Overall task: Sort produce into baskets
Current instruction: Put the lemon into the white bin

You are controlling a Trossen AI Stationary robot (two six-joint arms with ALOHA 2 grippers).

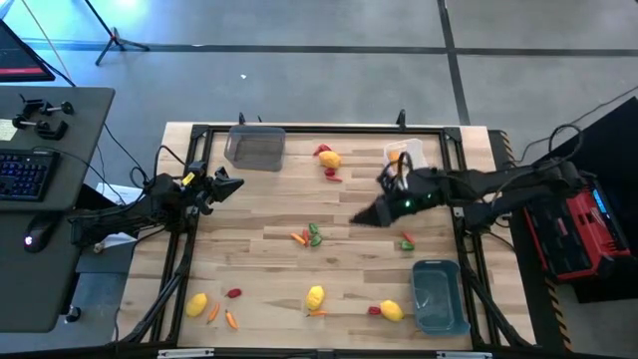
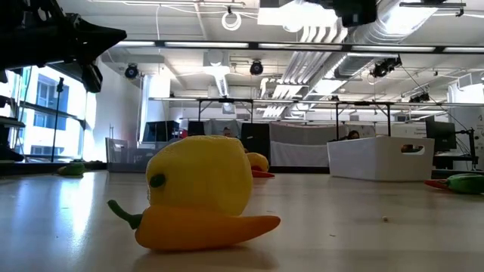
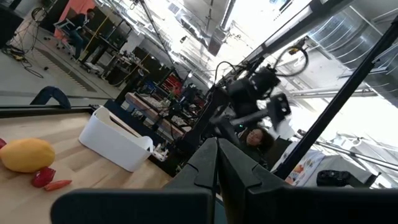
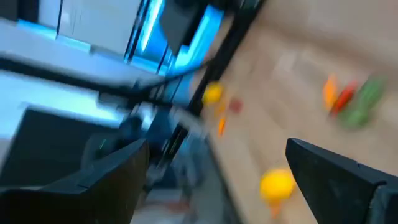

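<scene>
The produce lies scattered on the wooden table: a yellow fruit (image 1: 330,160) with red peppers at the far middle, a carrot and a green pepper (image 1: 315,232) at the centre, and red and green peppers (image 1: 407,241) to the right. More yellow fruits (image 1: 315,296) and carrots lie along the near edge. The clear grey basket (image 1: 254,148) and the white basket (image 1: 407,155) stand at the far edge, and the blue-grey basket (image 1: 439,294) at the near right. My left gripper (image 1: 235,183) is shut and empty at the left; it also shows in the left wrist view (image 3: 217,163). My right gripper (image 1: 365,217) hovers open and empty right of centre; it also shows in the right wrist view (image 4: 217,180).
A black frame (image 1: 319,128) runs around the table. In the low view a yellow fruit (image 2: 200,180) rests against an orange pepper (image 2: 204,227) close to the camera, with the white basket (image 2: 382,157) behind. Bare wood lies between the centre pile and the near row.
</scene>
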